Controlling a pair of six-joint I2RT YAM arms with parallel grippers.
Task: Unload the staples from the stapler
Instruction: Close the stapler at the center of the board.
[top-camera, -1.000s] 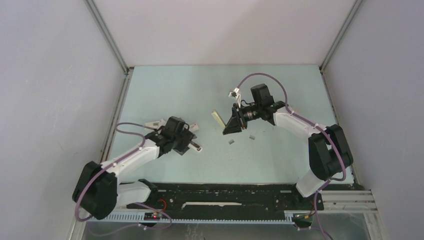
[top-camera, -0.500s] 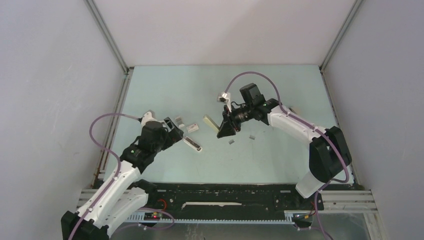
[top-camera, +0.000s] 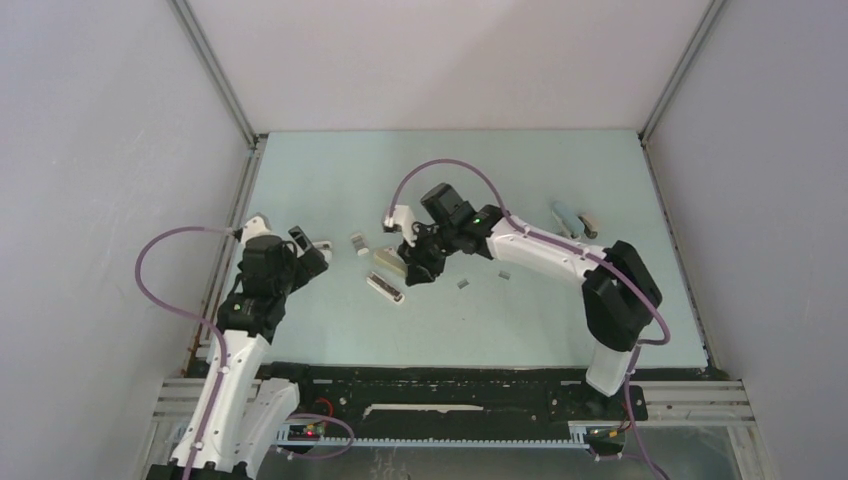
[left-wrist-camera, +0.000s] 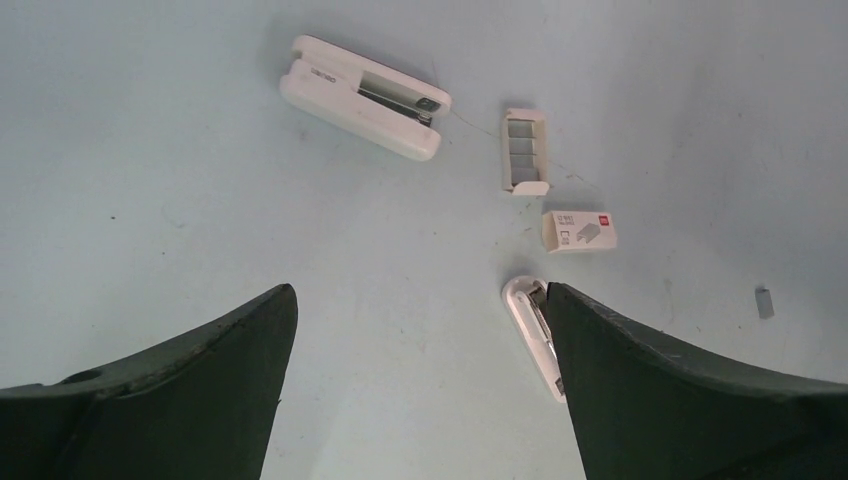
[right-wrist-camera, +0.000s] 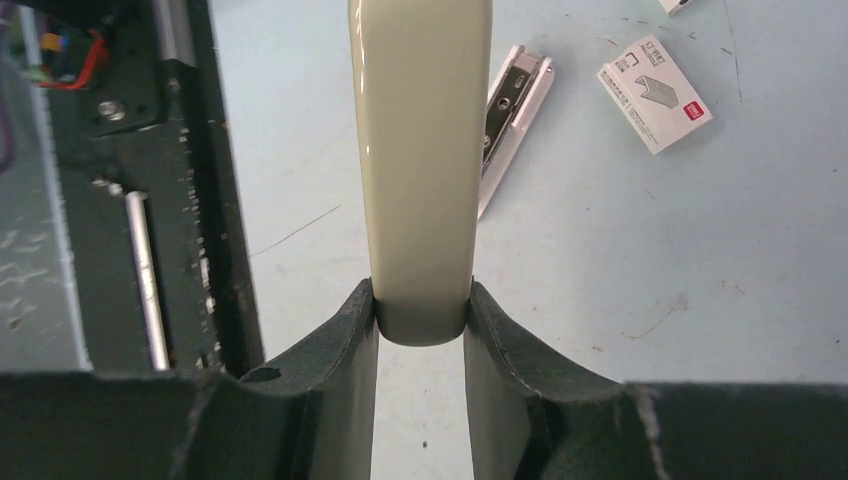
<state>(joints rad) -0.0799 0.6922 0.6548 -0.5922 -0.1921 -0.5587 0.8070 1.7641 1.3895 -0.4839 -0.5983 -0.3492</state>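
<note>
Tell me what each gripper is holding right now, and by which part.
The right gripper clamps the cream stapler at one end, fingers on its two sides. The left gripper is open, holding nothing.

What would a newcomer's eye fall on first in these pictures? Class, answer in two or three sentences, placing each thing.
First, the right gripper near the middle of the table, shut on a cream stapler that fills its wrist view. Then the left gripper, wide open at the table's left, with a white stapler, an open box and a printed box lying ahead of it.
</note>
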